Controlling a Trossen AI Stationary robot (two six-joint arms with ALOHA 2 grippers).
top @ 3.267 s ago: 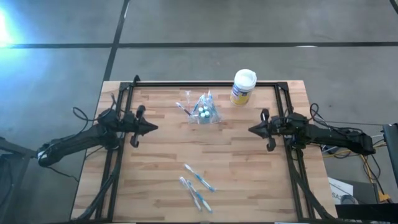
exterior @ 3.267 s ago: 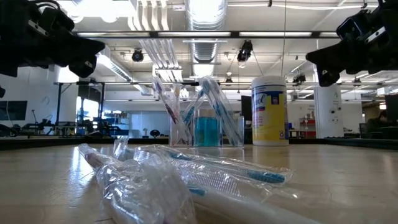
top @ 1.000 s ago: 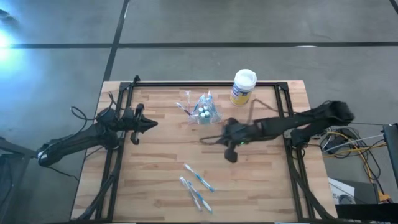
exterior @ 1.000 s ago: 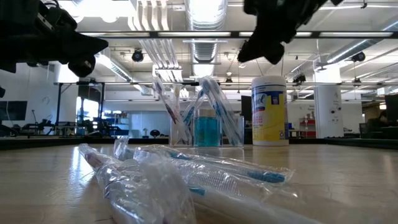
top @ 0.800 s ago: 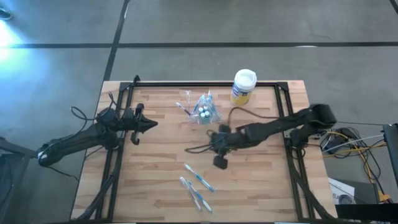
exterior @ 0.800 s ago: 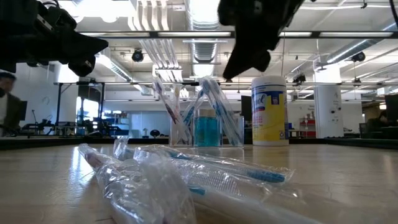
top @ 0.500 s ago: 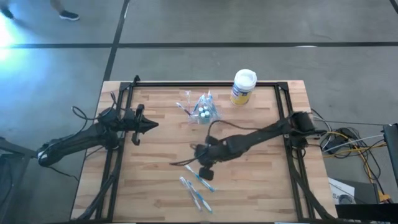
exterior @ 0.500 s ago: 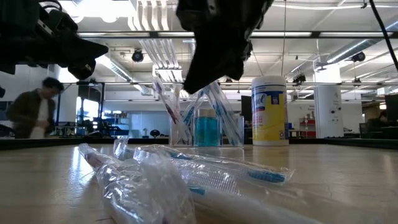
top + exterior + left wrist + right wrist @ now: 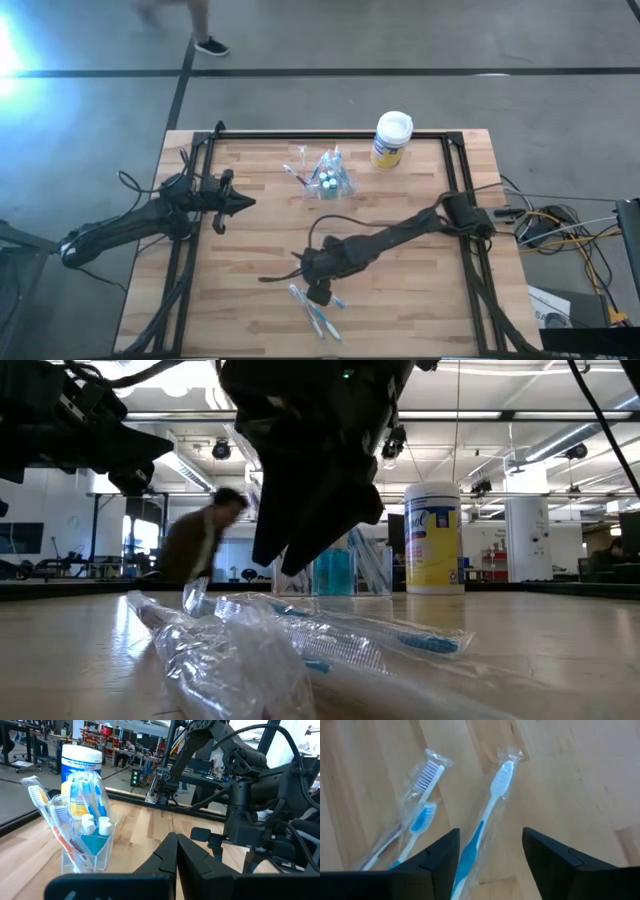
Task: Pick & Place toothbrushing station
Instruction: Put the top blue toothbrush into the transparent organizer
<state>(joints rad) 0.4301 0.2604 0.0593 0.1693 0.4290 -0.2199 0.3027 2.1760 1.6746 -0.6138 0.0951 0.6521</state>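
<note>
Since a second ago the right gripper (image 9: 312, 280) has swung from mid-table down to the wrapped toothbrushes (image 9: 318, 298) at the near centre; its fingers (image 9: 560, 865) have spread wide, hovering above one blue-white brush (image 9: 482, 827), gripping nothing. A person (image 9: 205, 540) now walks past the far side. Left gripper (image 9: 240, 203) waits at the left, shut, empty. Loose brushes lie flat, long axes running far-left to near-right. The toothbrushing station (image 9: 328, 178), a clear cup, stands upright far centre, holding brushes and white-capped tubes (image 9: 95, 825), beside the yellow canister (image 9: 390, 140).
</note>
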